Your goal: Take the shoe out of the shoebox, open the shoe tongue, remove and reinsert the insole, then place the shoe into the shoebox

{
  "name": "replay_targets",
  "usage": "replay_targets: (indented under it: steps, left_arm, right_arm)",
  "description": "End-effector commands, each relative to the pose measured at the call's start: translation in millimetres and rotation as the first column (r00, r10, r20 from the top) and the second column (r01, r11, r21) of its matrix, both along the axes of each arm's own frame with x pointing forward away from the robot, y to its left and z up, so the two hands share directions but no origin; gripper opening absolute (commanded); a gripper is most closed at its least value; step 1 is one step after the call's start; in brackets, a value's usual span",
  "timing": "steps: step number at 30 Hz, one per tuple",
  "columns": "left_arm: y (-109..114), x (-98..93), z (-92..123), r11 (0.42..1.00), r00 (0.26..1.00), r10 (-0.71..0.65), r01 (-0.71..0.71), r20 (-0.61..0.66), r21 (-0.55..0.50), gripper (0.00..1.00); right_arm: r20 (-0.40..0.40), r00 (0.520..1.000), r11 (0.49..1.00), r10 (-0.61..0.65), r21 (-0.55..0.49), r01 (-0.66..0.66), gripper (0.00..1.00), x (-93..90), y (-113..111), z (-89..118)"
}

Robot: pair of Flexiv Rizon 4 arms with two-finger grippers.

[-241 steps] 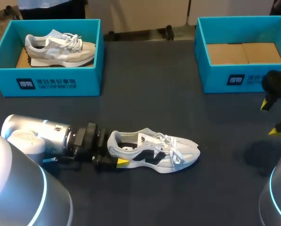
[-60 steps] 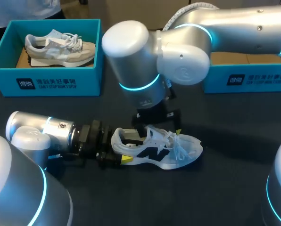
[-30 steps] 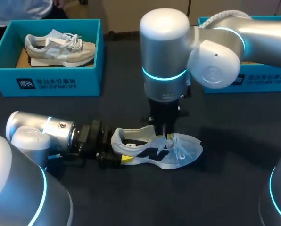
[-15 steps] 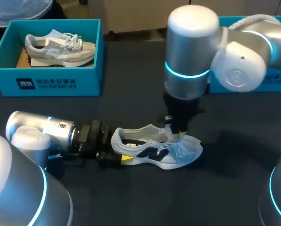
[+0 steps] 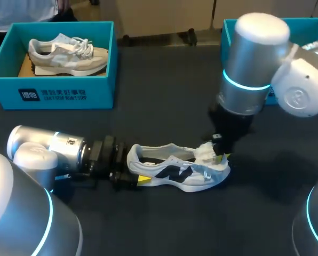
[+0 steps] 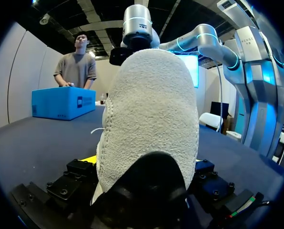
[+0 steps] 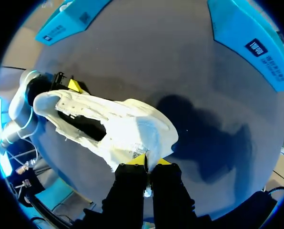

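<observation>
You've got the shoe (image 5: 172, 169) out on the tabletop (image 5: 148, 122), lying on its sole approx. mid-way btw. the two blue boxes, toe toward your right arm's side. Your left tool (image 5: 131, 173) comes in low from the left and is clamped on the heel: in the left wrist view the heel cup fills the space btw. its fingers, w/ a yellow tip showing at one side. Your right tool (image 5: 219, 154) comes down from above over the front of the shoe, fingers pinched tight on the tongue (image 5: 204, 152), which is folded fwd. over the toe end. In the right wrist view its two yellow tips sit close together w/ the tongue's edge btw. them, and the shoe's mouth gapes wide and dark ahead. The left shoebox (image 5: 63, 90) at the far left holds a second shoe (image 5: 68, 53), beige and white. The right shoebox (image 5: 311, 24) at the far right is mostly hidden behind your right arm.
</observation>
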State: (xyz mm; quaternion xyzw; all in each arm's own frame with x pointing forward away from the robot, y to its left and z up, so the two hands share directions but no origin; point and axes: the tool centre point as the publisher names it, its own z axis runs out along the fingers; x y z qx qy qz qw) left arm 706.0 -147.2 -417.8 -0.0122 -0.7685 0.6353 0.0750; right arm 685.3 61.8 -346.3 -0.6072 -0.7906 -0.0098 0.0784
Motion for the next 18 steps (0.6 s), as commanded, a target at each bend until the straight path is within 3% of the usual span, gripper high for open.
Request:
replay_targets:
  steps: [1,3,5,6,8,9,10,18]
  left_arm:
    - [1.7,0.2,-1.9,1.000,1.000,0.001,-0.001,0.000,0.000,0.00]
    - [1.7,0.2,-1.9,1.000,1.000,0.001,-0.001,0.000,0.000,0.00]
    - [1.7,0.2,-1.9,1.000,1.000,0.001,-0.001,0.000,0.000,0.00]
    - [1.7,0.2,-1.9,1.000,1.000,0.001,-0.001,0.000,0.000,0.00]
    - [1.7,0.2,-1.9,1.000,1.000,0.001,-0.001,0.000,0.000,0.00]
    - [1.7,0.2,-1.9,1.000,1.000,0.001,-0.001,0.000,0.000,0.00]
    - [1.7,0.2,-1.9,1.000,1.000,0.001,-0.001,0.000,0.000,0.00]
    - [1.7,0.2,-1.9,1.000,1.000,0.001,-0.001,0.000,0.000,0.00]
  right_arm:
    - [-0.034,0.999,0.993,-0.011,0.118,0.015,0.00,-3.7,-15.2,-11.9]
    - [-0.042,0.999,0.993,-0.028,0.114,0.033,0.11,-5.5,-18.9,-15.2]
    - [-0.041,0.999,0.993,-0.031,0.116,0.036,0.15,-7.3,-23.8,-16.6]
    - [-0.040,0.999,0.993,-0.034,0.112,0.038,0.26,-8.7,-28.2,-15.2]
    - [-0.033,0.999,0.995,-0.033,0.092,0.036,0.75,-10.0,-35.1,-7.6]
    - [-0.032,0.999,0.997,-0.034,0.075,0.036,0.94,-10.3,-38.8,-3.7]
    - [-0.029,0.999,0.998,-0.033,0.060,0.034,1.00,-10.6,-42.4,0.8]
    - [0.025,0.999,0.995,0.042,-0.092,-0.040,1.00,-10.9,-56.3,59.8]
